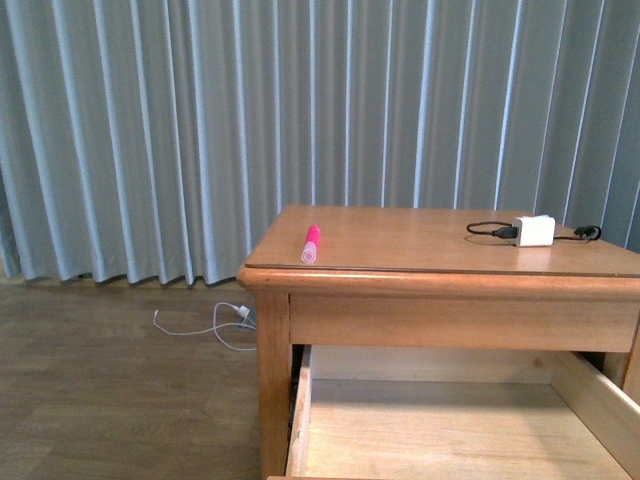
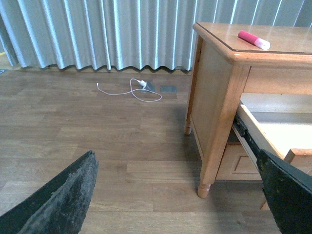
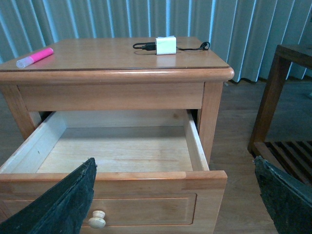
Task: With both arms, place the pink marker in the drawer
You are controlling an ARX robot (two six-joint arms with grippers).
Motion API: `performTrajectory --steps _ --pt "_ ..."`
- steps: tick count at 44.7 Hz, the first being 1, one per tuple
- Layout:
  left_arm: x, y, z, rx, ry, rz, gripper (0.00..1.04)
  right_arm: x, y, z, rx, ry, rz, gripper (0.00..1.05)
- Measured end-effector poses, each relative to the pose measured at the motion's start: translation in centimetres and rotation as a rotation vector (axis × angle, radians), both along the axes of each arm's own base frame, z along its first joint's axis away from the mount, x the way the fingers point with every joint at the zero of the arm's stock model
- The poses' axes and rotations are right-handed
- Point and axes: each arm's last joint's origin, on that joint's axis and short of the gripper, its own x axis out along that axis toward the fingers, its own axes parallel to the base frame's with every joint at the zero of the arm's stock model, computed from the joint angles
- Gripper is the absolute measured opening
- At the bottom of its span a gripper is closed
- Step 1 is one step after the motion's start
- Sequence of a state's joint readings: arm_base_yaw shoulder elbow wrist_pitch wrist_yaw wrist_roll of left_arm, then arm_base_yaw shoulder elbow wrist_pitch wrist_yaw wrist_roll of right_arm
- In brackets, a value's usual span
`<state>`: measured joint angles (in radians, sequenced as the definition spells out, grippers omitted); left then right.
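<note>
Here's the wooden nightstand, and the drawer stands pulled well out toward the near side, its pale bare-wood inside on show with nothing lying in it. The round pale knob sits on the panel front, right at the near edge of the right wrist view.

Up on the worktop, there's the pink marker. It lies flat close to the near left corner, paler cap end pointing toward the near edge, bright pink body running away toward the far side. It's on top of the stand, above the open drawer, not in it.

Over on the far right of the worktop, well apart from the marker, rests a white charger block with a black cable looping out on both sides of it.

Left gripper: fingers spread wide, nothing between them. It hangs low over the wood floor, off to the left of the stand, touching nothing. Right gripper: also spread wide and empty, out in front of the drawer front on the near side, clear of the wood.

A white cord lies loose on the floor by the grey curtain. A darker wooden piece of furniture stands to the right of the nightstand.
</note>
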<state>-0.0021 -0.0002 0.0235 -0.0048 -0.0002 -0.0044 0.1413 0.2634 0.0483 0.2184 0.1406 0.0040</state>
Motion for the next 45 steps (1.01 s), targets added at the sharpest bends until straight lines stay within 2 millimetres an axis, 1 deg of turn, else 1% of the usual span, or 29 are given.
performTrajectory --steps 2,3,6,9,11,15,19,24,30,34,36,37,41,44,45 --pt "0.1 0.0 -0.1 -0.009 0.020 0.026 0.99 0.0 0.0 0.0 0.000 0.000 0.000 0.96" --pt "0.1 0.0 -0.2 -0.028 0.061 0.083 0.99 0.0 0.0 0.0 0.000 0.000 0.000 0.96" --pt "0.7 -0.3 -0.2 -0.051 0.121 0.151 0.99 0.0 0.0 0.0 0.000 0.000 0.000 0.96" --pt "1.6 -0.6 0.4 -0.058 0.139 0.131 0.99 0.0 0.0 0.0 0.000 0.000 0.000 0.96" --pt "2.4 -1.0 1.5 -0.068 0.138 0.096 0.99 0.0 0.0 0.0 0.000 0.000 0.001 0.96" --pt "5.6 -1.9 4.6 -0.056 0.111 0.044 0.99 0.0 0.0 0.0 0.000 0.000 0.000 0.96" --pt "9.4 -3.3 6.3 -0.029 0.127 -0.032 0.99 0.0 0.0 0.0 0.000 0.000 0.001 0.96" --pt "13.2 -5.2 7.1 0.006 0.167 -0.103 0.99 0.0 0.0 0.0 0.000 0.000 0.000 0.96" --pt "17.4 -7.9 7.9 0.041 0.190 -0.198 0.99 0.0 0.0 0.0 0.000 0.000 0.000 0.96" --pt "21.5 -10.6 8.7 0.049 0.199 -0.240 0.99 0.0 0.0 0.0 0.000 0.000 0.000 0.96" --pt "23.4 -11.8 8.9 0.052 0.201 -0.246 0.99 0.0 0.0 0.0 0.000 0.000 0.000 0.96" --pt "23.7 -12.0 8.9 0.053 0.203 -0.247 0.99 0.0 0.0 0.0 0.000 0.000 0.000 0.96" --pt "27.1 -13.9 9.4 0.051 0.204 -0.232 0.99 0.0 0.0 0.0 0.000 0.000 0.000 0.96" --pt "29.0 -14.9 9.7 0.044 0.205 -0.220 0.99 0.0 0.0 0.0 0.000 0.000 0.000 0.96" --pt "29.3 -15.1 9.7 0.042 0.206 -0.219 0.99 0.0 0.0 0.0 0.000 0.000 0.000 0.96"
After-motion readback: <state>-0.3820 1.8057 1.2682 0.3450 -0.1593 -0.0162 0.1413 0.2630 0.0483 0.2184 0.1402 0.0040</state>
